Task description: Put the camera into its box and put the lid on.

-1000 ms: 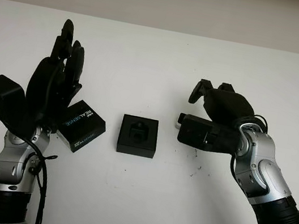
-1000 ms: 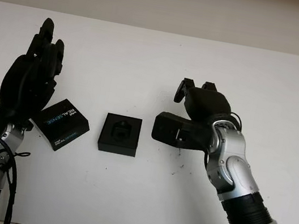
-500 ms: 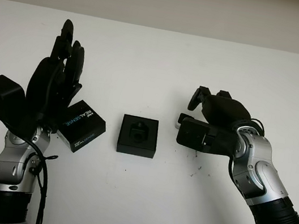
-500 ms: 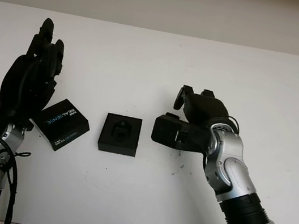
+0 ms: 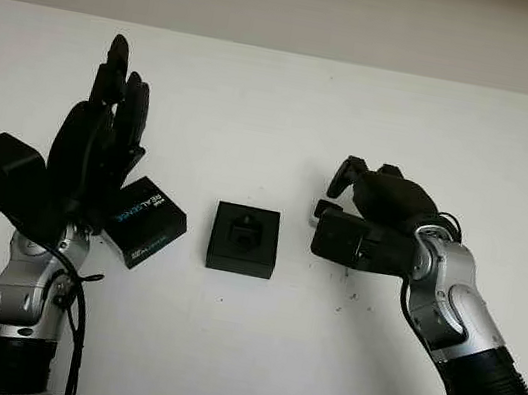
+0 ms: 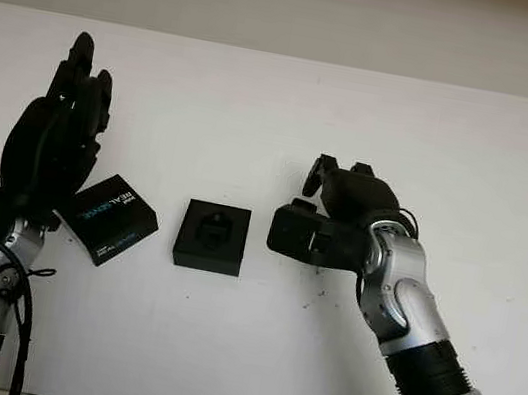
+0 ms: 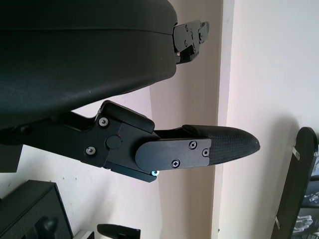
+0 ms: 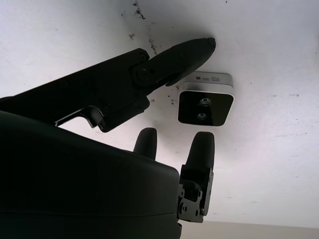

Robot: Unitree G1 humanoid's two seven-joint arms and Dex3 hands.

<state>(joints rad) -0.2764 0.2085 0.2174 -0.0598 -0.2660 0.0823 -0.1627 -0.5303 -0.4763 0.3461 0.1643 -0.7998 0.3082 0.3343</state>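
Camera (image 8: pixel 205 101): small, silver-edged, lying on the white table (image 5: pixel 289 110) right of centre, under the right hand.
Right hand (image 5: pixel 367 215): open, poised over the camera, not gripping it.
Box (image 5: pixel 244 239): open, centre frame.
Lid (image 5: pixel 143 221): left of the box.
Left hand (image 5: pixel 89 153): open, raised at left.

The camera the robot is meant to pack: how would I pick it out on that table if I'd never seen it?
Start at the white table and find the open black box at its middle. Just beyond it sits the right hand, open, hovering over the camera. The camera is a small block with a silver casing and a dark face with two lenses, while the box and the printed lid are black.
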